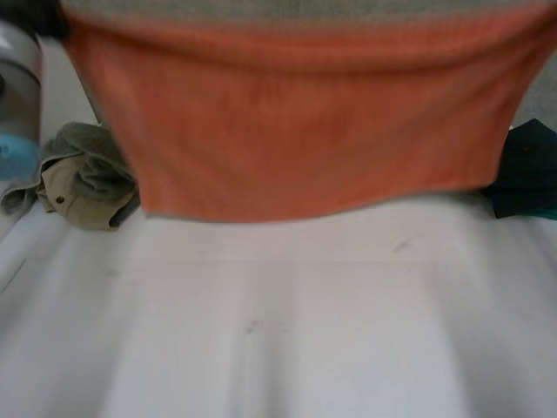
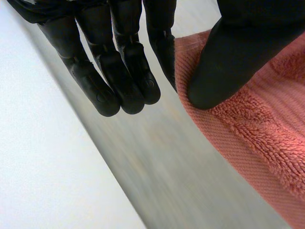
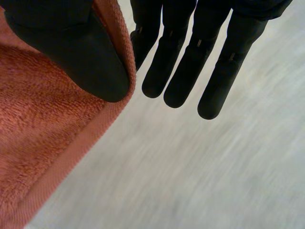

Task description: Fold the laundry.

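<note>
The orange towel (image 1: 305,122) hangs spread before me, its lower hem straight above a broad stretch of white table (image 1: 305,331), flanked by a heap of olive and khaki clothes (image 1: 83,178) on my left and a dark green garment (image 1: 526,170) on my right. My left hand (image 2: 125,71) pinches the towel just beside its hemmed edge between the thumb and one finger, the other fingers straight beside the cloth. My right hand (image 3: 183,67) is clamped the same way on the opposite edge.
</note>
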`<control>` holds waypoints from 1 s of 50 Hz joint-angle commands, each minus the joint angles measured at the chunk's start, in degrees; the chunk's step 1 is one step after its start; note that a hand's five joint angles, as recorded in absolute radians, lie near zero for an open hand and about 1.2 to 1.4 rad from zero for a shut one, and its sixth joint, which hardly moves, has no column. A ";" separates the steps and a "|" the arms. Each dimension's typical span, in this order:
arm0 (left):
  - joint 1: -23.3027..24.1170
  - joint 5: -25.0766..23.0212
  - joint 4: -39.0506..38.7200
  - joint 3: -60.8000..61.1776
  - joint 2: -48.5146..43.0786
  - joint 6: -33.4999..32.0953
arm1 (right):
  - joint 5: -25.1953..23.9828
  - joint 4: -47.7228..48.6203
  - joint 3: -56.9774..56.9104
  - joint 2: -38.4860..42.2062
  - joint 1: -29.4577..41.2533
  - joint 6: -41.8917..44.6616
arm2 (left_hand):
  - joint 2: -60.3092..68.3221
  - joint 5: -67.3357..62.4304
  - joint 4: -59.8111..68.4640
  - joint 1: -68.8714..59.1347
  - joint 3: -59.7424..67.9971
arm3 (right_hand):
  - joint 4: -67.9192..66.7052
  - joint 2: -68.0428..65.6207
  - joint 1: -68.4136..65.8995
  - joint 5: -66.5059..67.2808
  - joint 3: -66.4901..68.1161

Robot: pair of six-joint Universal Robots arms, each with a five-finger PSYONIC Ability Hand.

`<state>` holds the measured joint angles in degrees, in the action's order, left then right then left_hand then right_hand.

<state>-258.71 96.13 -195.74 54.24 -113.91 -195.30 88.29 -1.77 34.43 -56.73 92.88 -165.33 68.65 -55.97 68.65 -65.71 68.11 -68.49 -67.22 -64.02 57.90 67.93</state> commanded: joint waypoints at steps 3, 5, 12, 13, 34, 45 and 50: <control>-2.76 1.34 -16.08 3.76 1.94 7.65 | -0.66 13.29 8.01 -5.05 -0.51 -6.15 | 11.35 -14.03 11.35 -14.29 11.89 | -11.51 -12.78 -15.98 12.10 12.07; -3.29 1.08 -15.12 5.52 1.76 7.83 | -1.28 11.97 8.81 -4.88 -0.59 -6.15 | 11.35 -14.03 11.35 -14.29 11.89 | -11.51 -12.78 -15.98 12.10 12.07; -4.35 -1.64 -14.67 18.17 1.76 9.06 | -5.84 0.38 12.58 -1.54 -1.91 -5.97 | 11.35 -14.03 11.35 -14.29 11.89 | -11.51 -12.78 -15.98 12.10 12.07; -4.26 -2.43 -15.02 19.84 1.67 8.98 | -6.63 -1.12 13.02 -1.01 -1.91 -5.88 | 11.35 -14.03 11.35 -14.29 11.89 | -11.51 -12.78 -15.98 12.10 12.07; -10.84 -16.23 7.79 53.86 12.73 -0.68 | -14.37 -29.06 31.13 -1.70 -9.11 17.21 | 11.35 -14.03 11.35 -14.29 11.89 | -11.51 -12.78 -15.98 12.10 12.07; -22.54 -27.30 42.62 61.69 28.83 -22.47 | -17.71 -52.37 38.43 -8.66 -18.35 49.31 | 11.35 -14.03 11.35 -14.29 11.89 | -11.51 -12.78 -15.98 12.10 12.07; -24.30 -30.04 39.22 60.47 29.09 -26.80 | -18.24 -47.90 37.90 -7.96 -16.59 44.32 | 11.35 -14.03 11.35 -14.29 11.89 | -11.51 -12.78 -15.98 12.10 12.07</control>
<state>-280.57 69.45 -154.71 115.44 -85.67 -215.84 71.03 -53.07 72.48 -65.34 74.82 -117.95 68.68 -55.97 68.66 -65.71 68.11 -68.50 -67.22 -64.02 58.21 67.93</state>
